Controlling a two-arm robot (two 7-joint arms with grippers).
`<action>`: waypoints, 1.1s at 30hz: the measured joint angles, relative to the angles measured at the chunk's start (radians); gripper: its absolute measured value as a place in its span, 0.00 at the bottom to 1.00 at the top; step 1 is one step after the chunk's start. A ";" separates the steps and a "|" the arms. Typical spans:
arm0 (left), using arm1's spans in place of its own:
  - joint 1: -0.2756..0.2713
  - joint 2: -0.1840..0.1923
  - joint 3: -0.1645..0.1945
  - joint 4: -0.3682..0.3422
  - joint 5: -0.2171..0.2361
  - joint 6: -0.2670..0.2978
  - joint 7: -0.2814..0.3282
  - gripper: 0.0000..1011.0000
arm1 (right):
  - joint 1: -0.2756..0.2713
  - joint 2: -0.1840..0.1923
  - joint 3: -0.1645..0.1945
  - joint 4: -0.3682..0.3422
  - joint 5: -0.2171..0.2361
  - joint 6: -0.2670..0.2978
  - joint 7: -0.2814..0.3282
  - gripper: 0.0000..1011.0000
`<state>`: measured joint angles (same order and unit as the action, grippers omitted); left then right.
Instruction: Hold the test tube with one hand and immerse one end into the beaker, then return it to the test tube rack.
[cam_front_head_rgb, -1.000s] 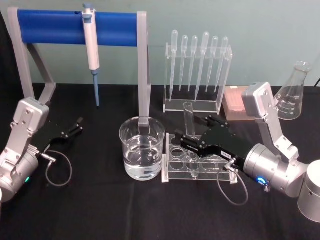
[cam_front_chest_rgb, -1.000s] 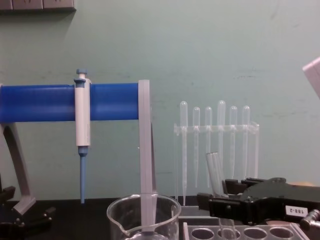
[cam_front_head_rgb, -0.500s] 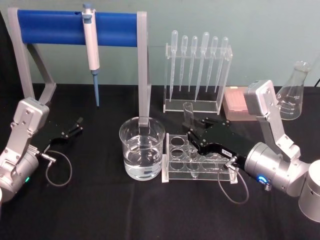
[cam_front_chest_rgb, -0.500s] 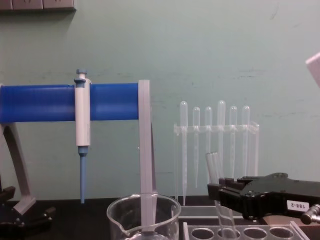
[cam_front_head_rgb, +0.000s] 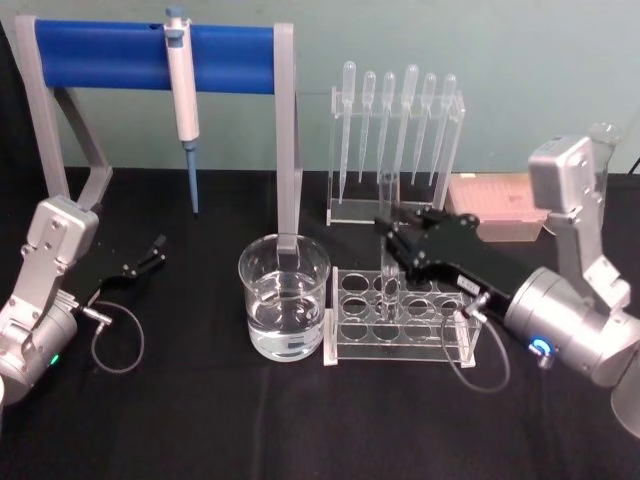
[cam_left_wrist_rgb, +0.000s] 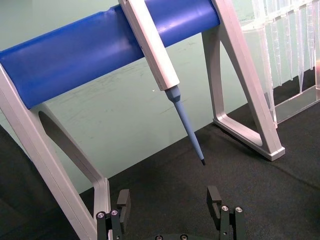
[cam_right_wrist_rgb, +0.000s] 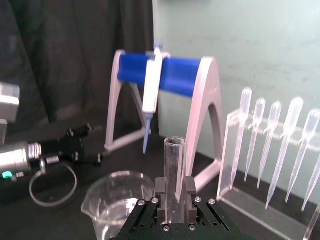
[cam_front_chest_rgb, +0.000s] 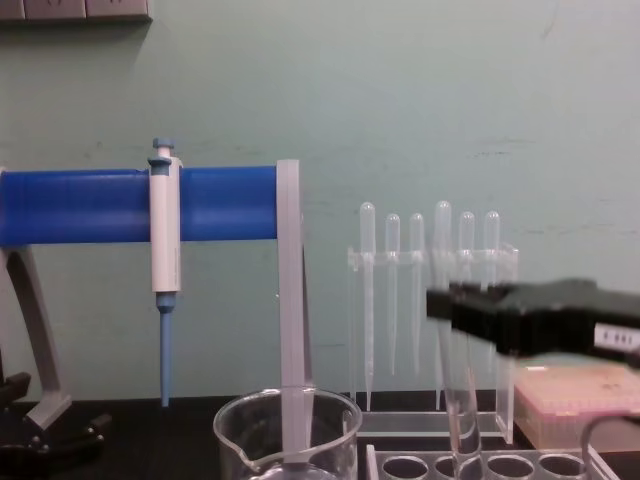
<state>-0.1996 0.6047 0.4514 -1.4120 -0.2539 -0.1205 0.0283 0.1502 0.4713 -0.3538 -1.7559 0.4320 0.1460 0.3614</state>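
Black cloth covers the table (cam_front_head_rgb: 200, 420), with a pale green wall behind it. From my seat the right gripper (cam_front_head_rgb: 392, 240) is the one at work. Its jaws are closed on the test tube (cam_front_head_rgb: 388, 290), pinching it well below its open mouth. The right wrist view shows that grip most plainly, with the glass standing straight up between the pads.

The tube is upright over the test tube rack (cam_front_head_rgb: 455, 345). In the chest view its lower end reaches down to the rack's top plate at one of the holes. I cannot tell whether the tip sits inside the hole or just above it. The beaker (cam_front_head_rgb: 284, 300), partly filled with clear liquid, stands just beside the rack on the robot's left, and the tube is not over it.

The left gripper (cam_front_head_rgb: 155, 250) is parked well off to the left near the foot of the blue stand (cam_front_head_rgb: 100, 55), jaws open and empty.

I judge that the grasp is secured and little else is done. Left to do: clear the rack, carry the tube sideways over the beaker's rim, lower one end into the liquid, then bring it back and seat it in a hole. Nothing shows me a wet tip, so I count the dip as still to come.
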 joint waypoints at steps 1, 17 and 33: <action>0.000 0.000 0.000 0.000 0.000 0.000 0.000 0.99 | -0.002 -0.001 0.005 -0.008 0.004 -0.002 -0.002 0.22; 0.000 0.000 0.000 0.000 0.000 0.000 0.000 0.99 | 0.003 -0.004 0.032 -0.060 0.024 0.018 -0.025 0.22; 0.000 0.000 0.000 0.000 0.000 0.000 0.000 0.99 | 0.002 -0.003 0.030 -0.056 0.023 0.015 -0.025 0.22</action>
<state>-0.1995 0.6047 0.4513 -1.4120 -0.2540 -0.1205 0.0283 0.1526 0.4687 -0.3238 -1.8121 0.4548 0.1612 0.3366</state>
